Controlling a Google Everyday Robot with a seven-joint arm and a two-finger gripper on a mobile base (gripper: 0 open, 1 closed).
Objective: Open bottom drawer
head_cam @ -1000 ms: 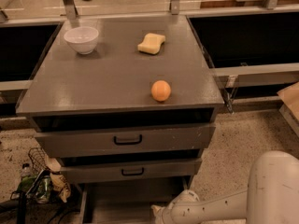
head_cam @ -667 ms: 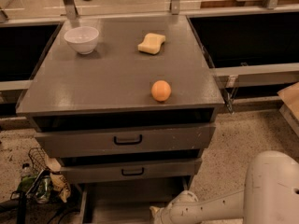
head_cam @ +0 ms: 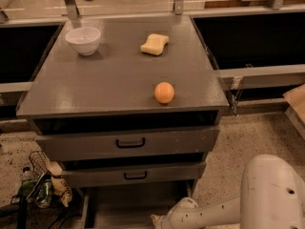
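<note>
The flat grey bottom drawer (head_cam: pixel 125 205) lies lowest, beneath the mid-sized grey drawer front (head_cam: pixel 167 171), apparently drawn out nearward; its long axis runs left to right; the white arm's gripper (head_cam: pixel 158 220) is placed over its near right part; whether the gripper is parted cannot be told.

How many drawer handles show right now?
2: top handle on the upper front, middle handle on the front below it. The handle of the bottom drawer may be hidden past the lower edge, where the gripper sits.
</note>
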